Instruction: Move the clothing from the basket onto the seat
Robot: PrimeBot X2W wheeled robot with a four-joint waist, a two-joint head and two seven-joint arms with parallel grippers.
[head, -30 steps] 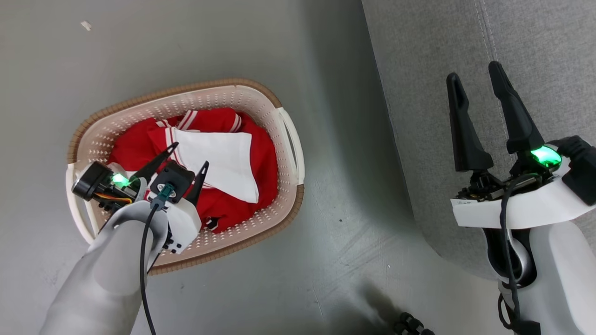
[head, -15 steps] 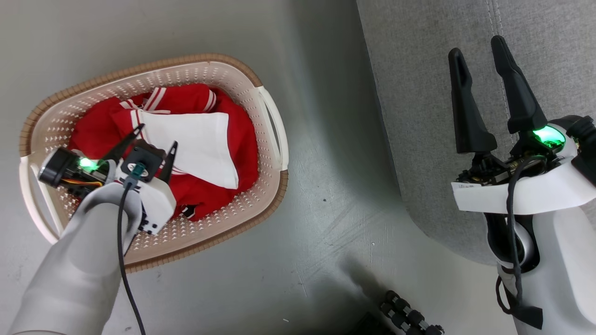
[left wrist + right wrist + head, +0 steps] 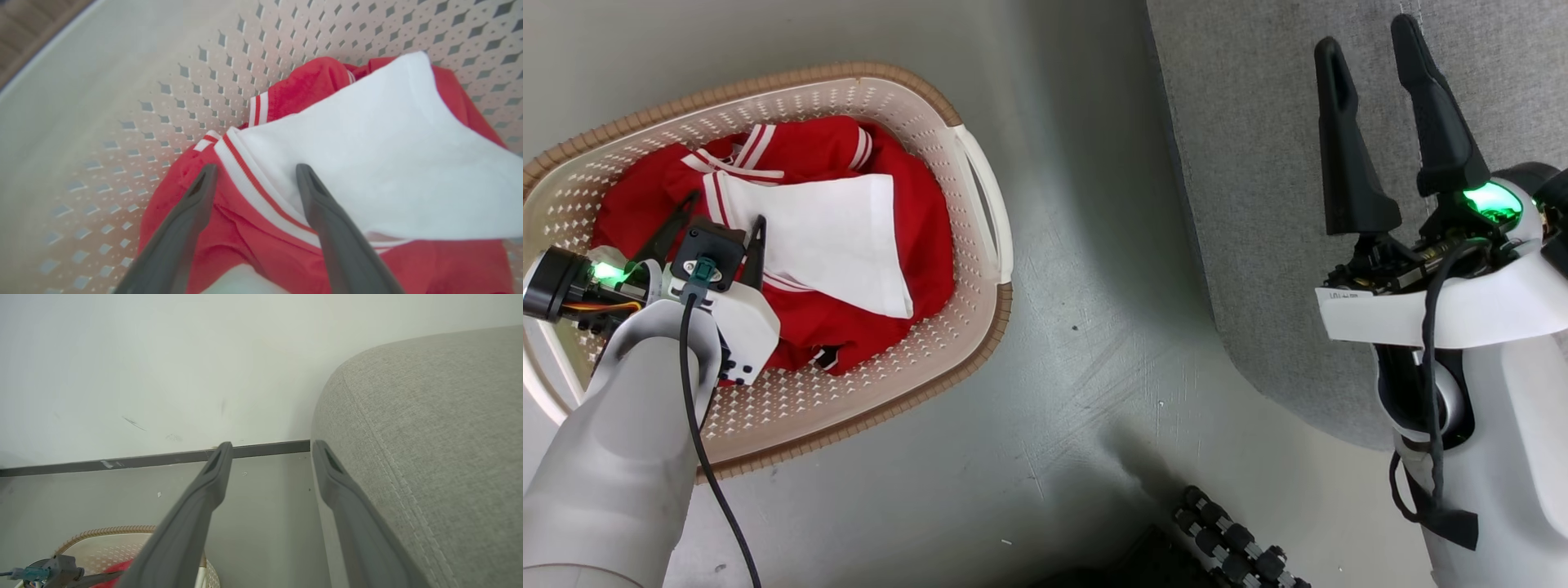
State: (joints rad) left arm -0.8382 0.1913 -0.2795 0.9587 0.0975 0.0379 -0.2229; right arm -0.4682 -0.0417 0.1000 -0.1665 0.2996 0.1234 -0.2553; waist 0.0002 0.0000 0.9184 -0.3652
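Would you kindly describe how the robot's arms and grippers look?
The left gripper and right gripper each have two long, tapering black fingers and a green light at the base. Pale grey forearms end in white wrist housings. A black cable trails along each arm, the left through a teal connector.

Red clothing (image 3: 927, 245) with a white striped panel on top, all bunched inside the cream perforated basket (image 3: 866, 384). The grey seat (image 3: 1241, 204) sits near the basket, past its side handle.
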